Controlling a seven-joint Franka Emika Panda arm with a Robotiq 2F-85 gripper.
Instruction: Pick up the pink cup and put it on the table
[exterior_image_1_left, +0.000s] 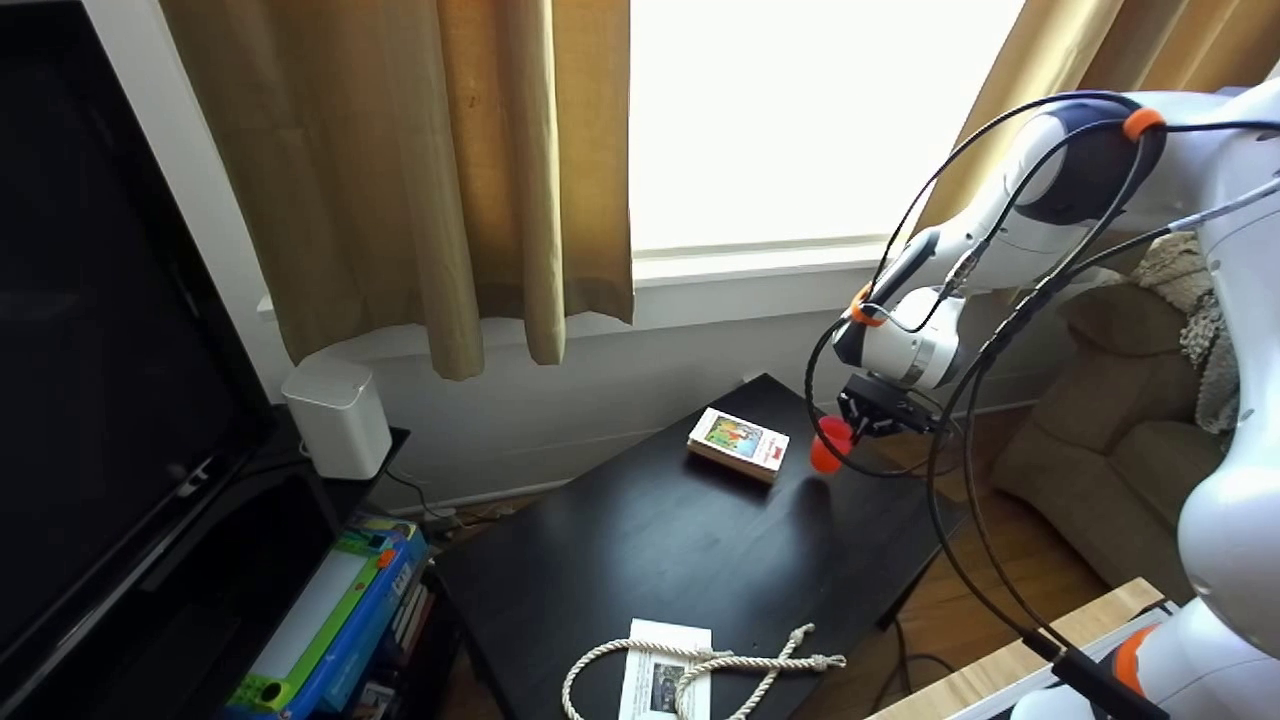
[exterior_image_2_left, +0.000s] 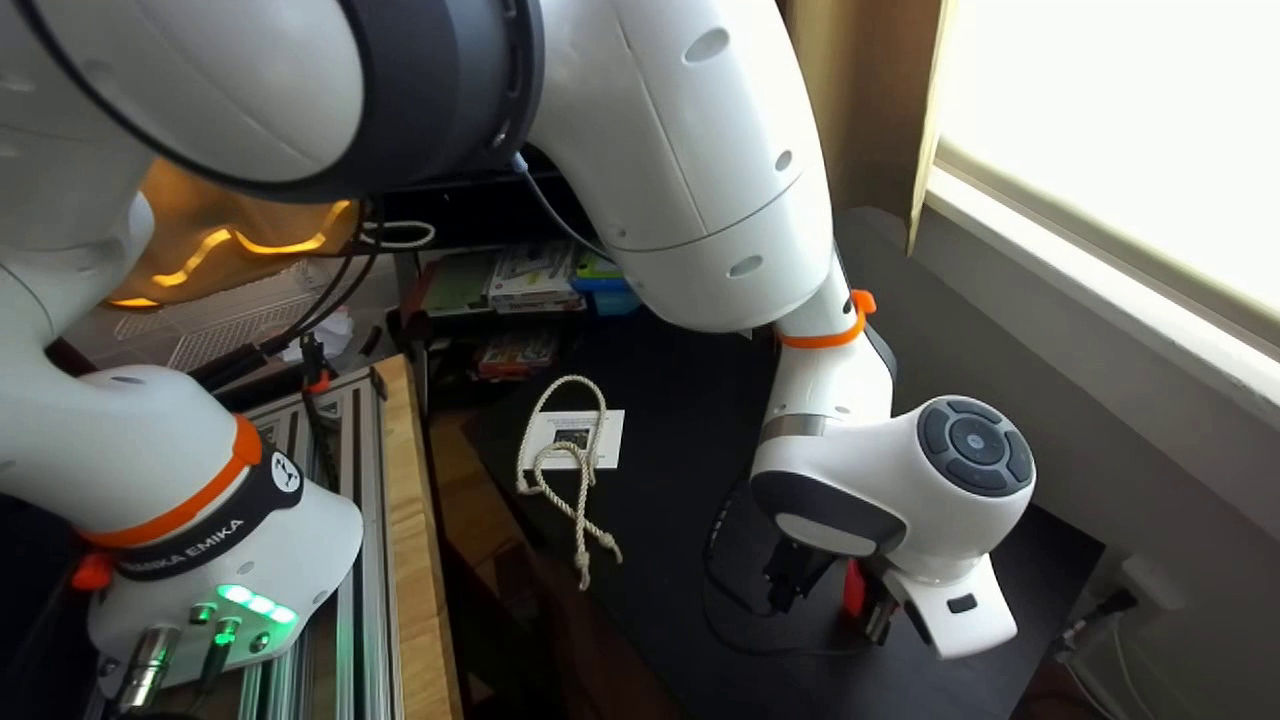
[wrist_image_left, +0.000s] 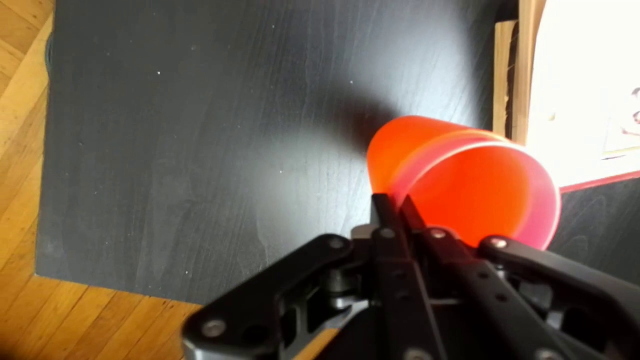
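Pinching round pink cup over wood-grained table

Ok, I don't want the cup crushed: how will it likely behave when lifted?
The cup looks thin-walled, so it's probably light. It may flex where the claw pinches it, if squeezed harder. Being round, it could roll if tipped over.
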